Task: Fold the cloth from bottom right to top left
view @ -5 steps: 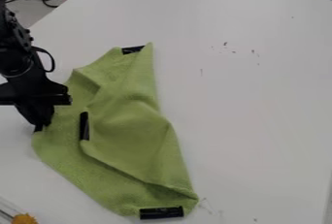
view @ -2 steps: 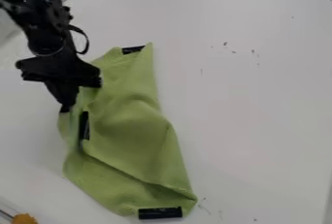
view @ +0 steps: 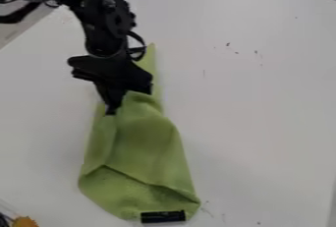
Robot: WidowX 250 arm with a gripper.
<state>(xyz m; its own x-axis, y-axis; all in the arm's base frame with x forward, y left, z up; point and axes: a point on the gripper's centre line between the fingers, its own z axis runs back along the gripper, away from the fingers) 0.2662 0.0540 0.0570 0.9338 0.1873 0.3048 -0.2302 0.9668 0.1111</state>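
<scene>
Now you have the green cloth (view: 160,147) lying on the white table (view: 263,123), left of the middle of the view and reaching down almost to the bottom edge. Your gripper (view: 111,111) is at the upper left side of this cloth, pointing downwards, and the black arm (view: 101,32) comes to it from the upper left. Its fingers are close together, almost without opening, and they have hold of the cloth's edge. Next to the gripper, on its right, you can see a narrow pointed part of the cloth going upwards. Lower down, a fold line runs slanting across the cloth, from its left side towards the lower right corner. At the bottom edge you find a black strip (view: 162,216); whether it carries some writing, you cannot tell. Near the bottom left corner of the view sits a small orange-yellow object (view: 25,221).
</scene>
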